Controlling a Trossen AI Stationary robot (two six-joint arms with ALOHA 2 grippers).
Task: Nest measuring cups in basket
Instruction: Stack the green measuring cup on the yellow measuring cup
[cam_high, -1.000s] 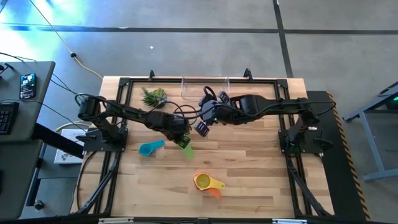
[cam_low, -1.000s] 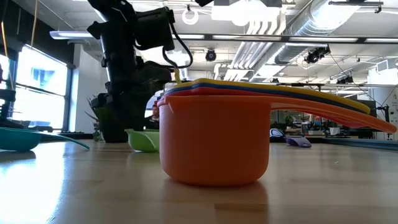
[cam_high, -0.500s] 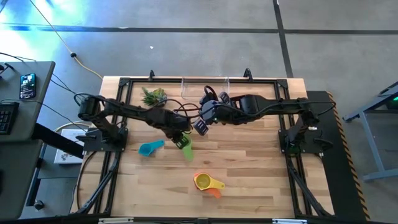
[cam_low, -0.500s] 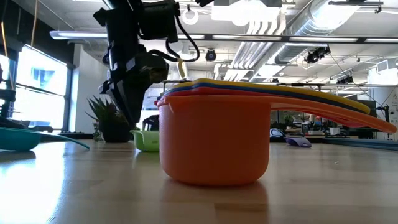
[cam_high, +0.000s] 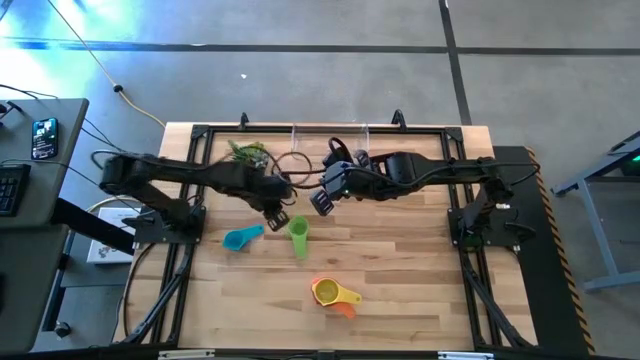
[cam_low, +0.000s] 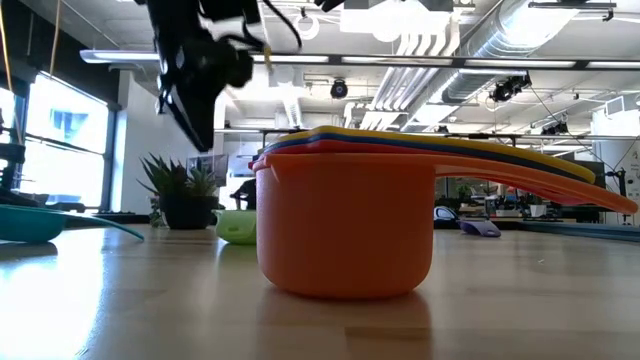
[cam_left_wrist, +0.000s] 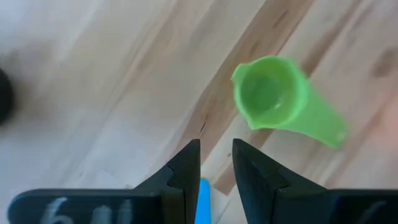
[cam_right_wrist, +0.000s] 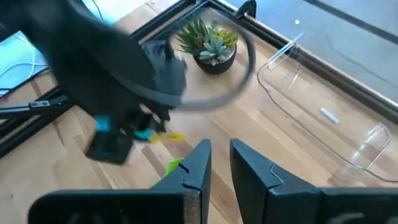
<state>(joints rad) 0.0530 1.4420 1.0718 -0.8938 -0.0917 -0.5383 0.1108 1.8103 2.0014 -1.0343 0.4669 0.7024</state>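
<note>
The step in hand appeared to be gathering the loose cups into the stack, with nothing yet placed in the basket (cam_high: 330, 140), which stood at the far edge of the surface (cam_high: 400, 280).

The left pincer (cam_high: 278, 214) hung above the surface, gripping nothing, its fingers (cam_left_wrist: 186, 165) drawn near together with only a narrow gap between them. The green cup (cam_high: 298, 236) lay on the surface just beside and below it, bowl upward, not touched by the fingers; the wrist view showed it (cam_left_wrist: 280, 99) off to one side of the fingertips, clear of them.

The right pincer (cam_high: 322, 200) waited near the middle of the surface, close to the basket, also empty, with its fingers set narrowly apart.

The light blue cup (cam_high: 242, 238) lay alone near the green one. A nested stack, orange cup (cam_low: 345, 225) outermost with yellow cup (cam_high: 326, 291) showing on top, sat well apart toward the near edge. A small plant (cam_high: 247, 154) stood beside the basket.

In my judgement, the next move called for the left pincer to draw away to the left, clearing the way for the right pincer to come to the green cup.
</note>
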